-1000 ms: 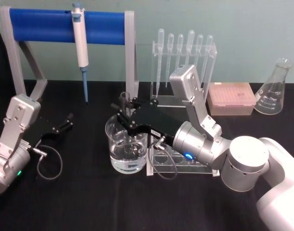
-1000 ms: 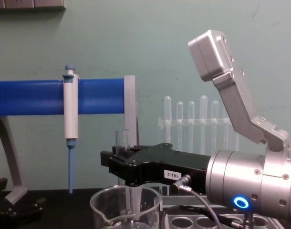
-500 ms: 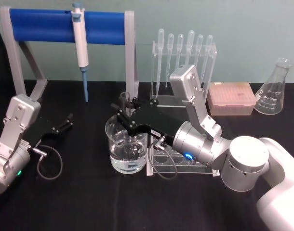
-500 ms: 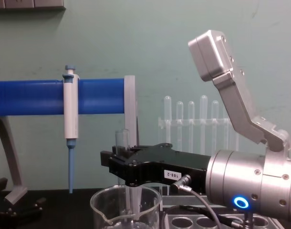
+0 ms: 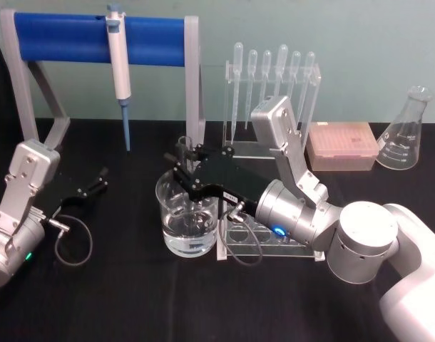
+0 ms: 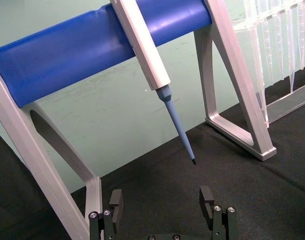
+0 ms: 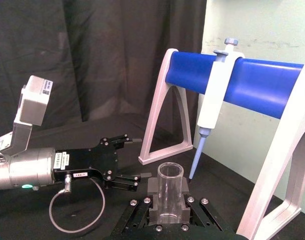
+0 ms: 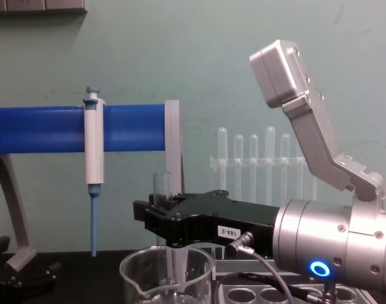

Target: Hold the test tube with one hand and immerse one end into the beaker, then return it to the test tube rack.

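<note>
Head view: black tabletop (image 5: 132,299), teal wall (image 5: 360,43).

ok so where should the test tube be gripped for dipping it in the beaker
Near its open top, from the side, across the straight wall. The test tube stands upright, lower end in the beaker; the right gripper holds it there, clear of the rim.

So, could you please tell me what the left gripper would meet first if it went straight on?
The left gripper would probably meet the micropipette's blue tip, hanging from the blue stand ahead of its open jaws, though depth is unclear.
</note>
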{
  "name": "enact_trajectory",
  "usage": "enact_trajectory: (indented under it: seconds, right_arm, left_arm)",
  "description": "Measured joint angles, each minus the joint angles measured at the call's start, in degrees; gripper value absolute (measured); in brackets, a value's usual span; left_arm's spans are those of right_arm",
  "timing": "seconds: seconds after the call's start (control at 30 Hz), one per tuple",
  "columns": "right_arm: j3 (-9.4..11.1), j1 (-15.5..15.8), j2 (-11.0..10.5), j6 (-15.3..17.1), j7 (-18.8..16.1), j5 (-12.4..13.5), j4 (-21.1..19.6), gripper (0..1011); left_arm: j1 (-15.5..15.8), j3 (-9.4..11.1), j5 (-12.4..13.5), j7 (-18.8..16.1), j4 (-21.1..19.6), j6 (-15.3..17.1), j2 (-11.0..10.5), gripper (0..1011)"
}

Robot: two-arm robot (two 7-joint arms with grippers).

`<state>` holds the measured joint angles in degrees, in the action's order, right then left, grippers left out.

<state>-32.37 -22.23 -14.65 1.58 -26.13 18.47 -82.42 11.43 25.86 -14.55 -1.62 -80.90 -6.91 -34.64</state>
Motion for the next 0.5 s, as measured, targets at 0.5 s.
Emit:
enact_trajectory:
  seconds: [0.5]
  right_arm:
    - [0.0,0.0,0.0,0.0,0.0,0.0,0.0,226]
  left_arm:
    - [0.0,0.0,0.0,0.0,0.0,0.0,0.0,1000]
